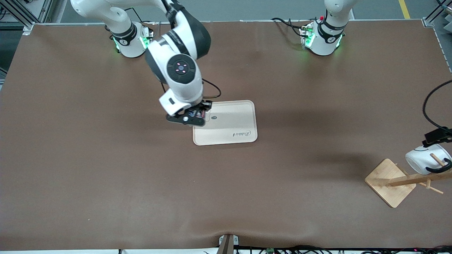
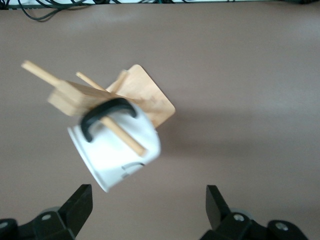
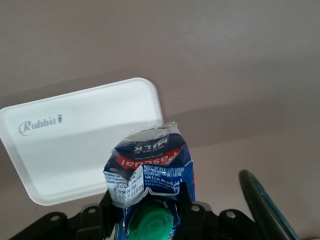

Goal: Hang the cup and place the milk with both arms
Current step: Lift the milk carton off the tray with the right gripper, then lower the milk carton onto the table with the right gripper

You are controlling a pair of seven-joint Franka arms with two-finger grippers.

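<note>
Right gripper point(image 1: 198, 113) is clamped on the milk point(image 3: 147, 172) — fingers point(image 3: 186, 200) pinching the carton near its green cap, held in the air over the tray's point(image 1: 233, 123) edge toward the right arm's end of the table. Tray sits mid-table.

Left gripper point(image 2: 147, 210) has its jaws spread wide, nothing between them, hovering by the cup point(image 1: 425, 158) — not touching it. Cup hangs tilted by its black handle on a peg of the wooden rack point(image 1: 390, 181), at the left arm's end of the table, nearer the front camera than the tray.
</note>
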